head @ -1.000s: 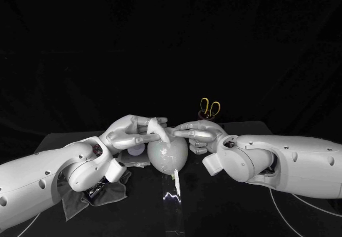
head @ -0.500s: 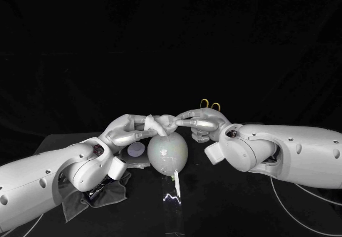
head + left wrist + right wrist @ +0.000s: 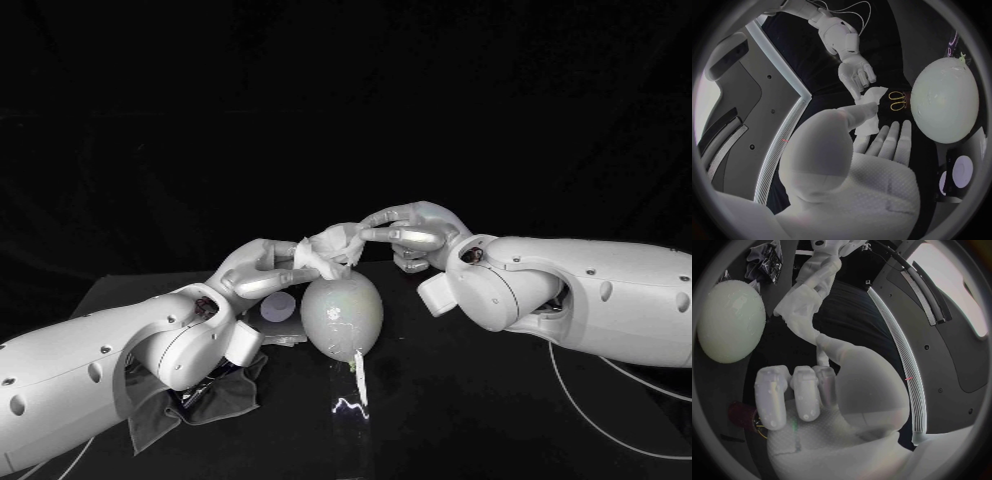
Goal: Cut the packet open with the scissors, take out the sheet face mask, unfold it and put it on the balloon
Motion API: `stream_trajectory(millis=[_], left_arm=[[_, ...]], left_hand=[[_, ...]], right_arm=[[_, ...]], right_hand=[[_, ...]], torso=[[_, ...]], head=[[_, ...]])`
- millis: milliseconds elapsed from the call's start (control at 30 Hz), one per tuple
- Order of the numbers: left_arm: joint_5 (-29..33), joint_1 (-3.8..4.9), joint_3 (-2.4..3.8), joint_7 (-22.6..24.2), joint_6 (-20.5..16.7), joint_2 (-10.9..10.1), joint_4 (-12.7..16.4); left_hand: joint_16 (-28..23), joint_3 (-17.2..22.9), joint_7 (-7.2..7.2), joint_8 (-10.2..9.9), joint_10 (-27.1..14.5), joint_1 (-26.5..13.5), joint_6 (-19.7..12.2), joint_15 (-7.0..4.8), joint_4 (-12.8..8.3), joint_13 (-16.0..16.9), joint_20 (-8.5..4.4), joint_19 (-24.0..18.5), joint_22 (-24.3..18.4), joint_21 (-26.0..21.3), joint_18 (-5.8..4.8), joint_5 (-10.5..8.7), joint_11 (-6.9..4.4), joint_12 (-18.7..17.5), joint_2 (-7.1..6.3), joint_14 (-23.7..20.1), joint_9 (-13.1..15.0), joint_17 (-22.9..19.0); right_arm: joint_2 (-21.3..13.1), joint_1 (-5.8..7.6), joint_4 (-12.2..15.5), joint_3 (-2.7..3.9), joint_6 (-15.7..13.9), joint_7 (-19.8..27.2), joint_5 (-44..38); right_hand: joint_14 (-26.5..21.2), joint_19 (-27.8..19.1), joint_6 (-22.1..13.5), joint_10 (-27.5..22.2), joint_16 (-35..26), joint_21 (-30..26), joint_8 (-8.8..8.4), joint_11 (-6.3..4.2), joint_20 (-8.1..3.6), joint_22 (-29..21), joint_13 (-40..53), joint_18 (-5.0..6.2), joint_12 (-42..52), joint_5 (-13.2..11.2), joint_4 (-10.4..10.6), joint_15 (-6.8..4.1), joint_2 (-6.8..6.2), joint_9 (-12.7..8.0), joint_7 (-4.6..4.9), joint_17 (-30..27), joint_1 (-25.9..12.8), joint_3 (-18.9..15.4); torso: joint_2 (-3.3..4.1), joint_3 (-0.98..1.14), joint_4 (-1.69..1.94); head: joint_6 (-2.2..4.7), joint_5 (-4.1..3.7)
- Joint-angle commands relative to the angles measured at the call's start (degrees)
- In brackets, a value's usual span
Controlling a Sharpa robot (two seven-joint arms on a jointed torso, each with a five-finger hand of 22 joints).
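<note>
Centrally, left hand (image 3: pixel 267 272), right hand (image 3: pixel 411 232) pinching mask (image 3: pixel 329 248) above balloon (image 3: pixel 340 312); dark cloth (image 3: pixel 216 395) nearby

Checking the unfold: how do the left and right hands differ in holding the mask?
The left hand sits lower, its free fingers stretched out; the right hand sits higher, its free fingers curled. Both pinch the sheet mask above the balloon.

The sheet face mask (image 3: pixel 329 248) is hanging just above the balloon (image 3: pixel 342 312), between the left robot hand (image 3: pixel 267 272) and right robot hand (image 3: pixel 415 235).
</note>
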Motion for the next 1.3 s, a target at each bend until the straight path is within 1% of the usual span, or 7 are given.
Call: stream_trajectory(millis=[33, 200, 900, 1033, 1100, 1167, 1300], left_arm=[[0.6, 0.05, 0.04, -1.1, -1.4, 0.2, 0.0], [1.1, 0.05, 0.02, -1.2, -1.6, 0.2, 0.0], [2.7, -0.12, -0.04, -1.7, -3.1, 0.0, -0.8], [3.1, -0.15, -0.05, -2.0, -2.9, 0.3, -1.1], [3.5, -0.17, -0.05, -2.2, -2.8, 0.5, -1.2], [3.8, -0.18, -0.06, -2.6, -2.4, 0.7, -1.4], [4.1, -0.19, -0.07, -4.0, -1.2, 1.1, -1.7]], left_hand=[[0.2, -0.3, 2.85, 0.4, 0.4, 0.5, 0.3, -0.07, 0.0, 0.1, 0.11, 0.5, 0.1, 0.2, 1.13, 0.21, -0.05, 0.4, 0.06, 0.4, 0.1, 0.1], [0.3, -0.4, 2.84, 0.4, 0.5, 0.5, 0.4, -0.09, 0.0, 0.1, 0.11, 0.6, 0.1, 0.3, 1.16, 0.2, -0.07, 0.4, 0.05, 0.4, 0.1, 0.1], [0.4, -0.5, 2.86, 0.4, 0.4, 0.4, 0.4, -0.13, 0.1, 0.0, 0.11, 1.0, 0.1, 0.4, 1.26, 0.21, -0.07, 0.3, 0.05, 0.7, 0.0, 0.2], [0.5, -0.7, 2.97, 0.1, -0.1, 0.2, 0.0, -0.12, 0.5, -0.1, 0.12, 1.3, 0.2, 0.4, 1.39, 0.21, 0.0, 0.2, 0.07, 0.9, -0.3, 0.3], [0.9, -0.7, 3.71, -1.9, 0.6, 0.0, -2.5, -0.05, 0.8, 0.0, 0.11, 2.0, 0.2, 0.6, 1.57, 0.2, 0.32, 0.3, 0.01, 1.6, -1.3, 0.4], [1.0, -0.8, 4.03, -3.0, 0.9, 0.0, -3.4, 0.02, 0.8, 0.0, 0.12, 2.2, 0.2, 0.6, 1.65, 0.23, 0.5, 0.3, -0.38, 1.9, -2.0, 0.5], [1.6, -1.9, 4.13, -5.3, 2.9, -0.4, -5.0, -0.11, 0.9, 0.2, 0.1, 4.0, 0.3, 1.0, 1.95, 0.22, 0.46, 0.5, -2.04, 3.0, -3.2, 0.8]], right_arm=[[0.4, 0.48, -0.5, 0.05, -0.1, -0.7, -2.9], [0.7, 1.14, -1.0, 0.06, -0.3, -0.9, -3.7], [1.3, 2.34, -2.1, 0.06, -0.4, -2.1, -5.5], [1.5, 2.46, -2.2, 0.07, -0.4, -2.1, -5.5], [1.6, 2.51, -2.3, 0.07, -0.4, -2.2, -5.5], [1.8, 2.58, -2.5, 0.08, -0.3, -2.3, -5.6], [2.2, 2.66, -2.8, 0.08, -0.3, -2.4, -5.6]], right_hand=[[6.1, 6.0, 0.3, 6.2, 0.2, 0.4, 0.39, -0.41, -0.4, 15.1, 15.1, -0.37, 0.4, 0.1, 0.0, -0.45, -0.06, 4.8, -0.1, 15.1, -0.7, 0.2], [6.1, 6.0, 0.3, 6.2, 0.2, 0.4, 0.49, -0.42, -0.41, 15.1, 15.1, -0.37, 0.4, 0.1, -0.1, -0.46, -0.09, 4.8, -0.12, 15.1, -0.9, 0.4], [6.1, 6.0, 0.3, 6.2, 0.2, 0.4, 0.58, -0.44, -0.42, 15.1, 15.1, -0.37, 0.4, 0.1, -0.3, -0.48, -0.1, 4.9, -0.14, 15.1, -1.0, 0.6], [6.1, 6.0, 0.3, 6.2, 0.2, 0.4, 0.6, -0.45, -0.42, 15.1, 15.1, -0.37, 0.4, 0.1, -0.3, -0.48, -0.1, 4.9, -0.14, 15.1, -1.0, 0.7], [6.1, 6.0, 0.3, 6.2, 0.2, 0.4, 0.6, -0.45, -0.42, 15.1, 15.1, -0.37, 0.4, 0.1, -0.3, -0.48, -0.1, 4.9, -0.14, 15.1, -1.0, 0.7], [6.1, 6.0, 0.3, 6.2, 0.2, 0.4, 0.6, -0.45, -0.42, 15.1, 15.1, -0.37, 0.4, 0.1, -0.3, -0.48, -0.1, 4.9, -0.14, 15.1, -1.0, 0.7], [6.1, 6.0, 0.3, 6.2, 0.2, 0.4, 0.6, -0.45, -0.42, 15.1, 15.1, -0.37, 0.4, 0.1, -0.3, -0.48, -0.1, 4.9, -0.14, 15.1, -1.0, 0.7]], torso=[[0.01, 0.01, 0.02], [0.01, -0.02, 0.01], [0.0, 0.01, 0.11], [0.04, 0.05, 0.14], [0.05, 0.05, 0.12], [0.04, 0.06, 0.13], [0.02, 0.04, 0.09]], head=[[0.23, 0.15], [0.68, 0.23], [0.74, 0.8], [0.95, 1.09], [1.12, 1.35], [1.11, 1.42], [1.25, 1.61]])
